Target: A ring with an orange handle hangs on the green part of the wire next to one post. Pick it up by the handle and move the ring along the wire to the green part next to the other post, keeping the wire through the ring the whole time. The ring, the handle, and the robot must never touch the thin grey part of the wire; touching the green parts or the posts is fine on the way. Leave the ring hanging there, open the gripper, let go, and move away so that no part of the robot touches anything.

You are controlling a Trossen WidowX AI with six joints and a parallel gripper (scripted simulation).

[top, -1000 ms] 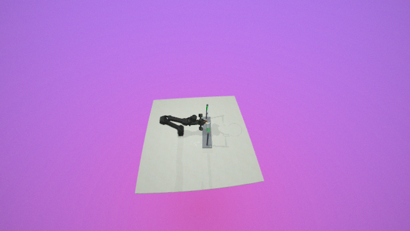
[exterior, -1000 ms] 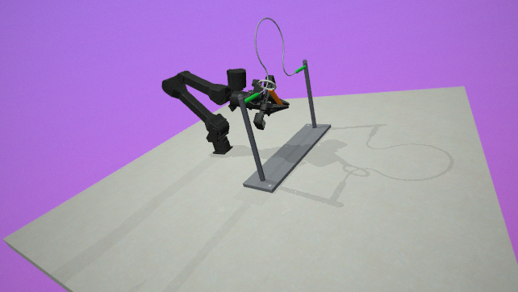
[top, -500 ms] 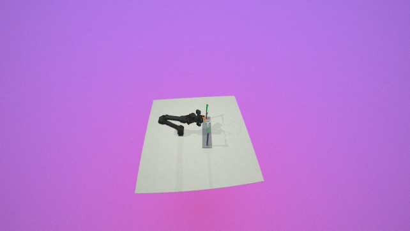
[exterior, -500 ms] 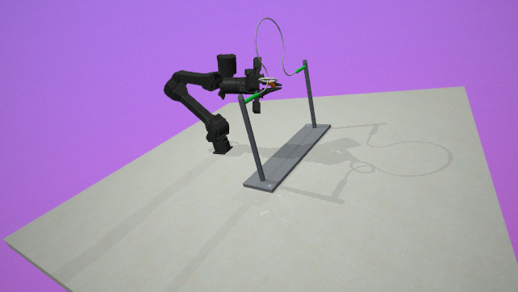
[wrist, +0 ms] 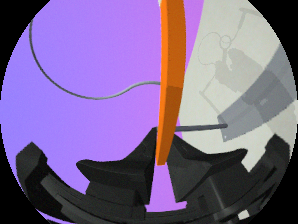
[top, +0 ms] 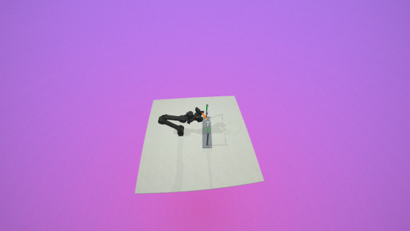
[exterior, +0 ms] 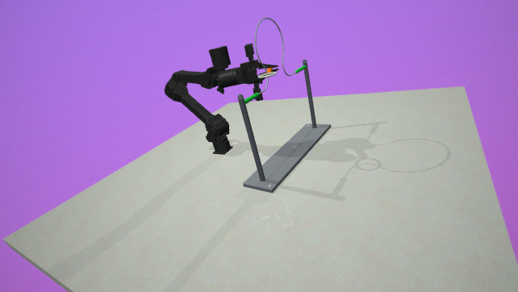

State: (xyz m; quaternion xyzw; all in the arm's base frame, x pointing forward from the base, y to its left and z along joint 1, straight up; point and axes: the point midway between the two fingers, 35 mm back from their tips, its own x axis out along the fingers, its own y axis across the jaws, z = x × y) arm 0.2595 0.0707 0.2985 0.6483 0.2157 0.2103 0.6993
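Observation:
My gripper is shut on the orange handle. The white ring lies nearly level around the thin grey wire, a little above the near green part, where the wire climbs into its tall loop. Whether ring and wire touch cannot be told. The far green part is beside the far post. In the wrist view the ring is out of sight and the handle hides part of the wire.
The near post stands at the other end of the grey base. The wire's tall loop rises beside and above my fingers in the exterior view. My arm reaches in from the left. Shadows fall across the pale table.

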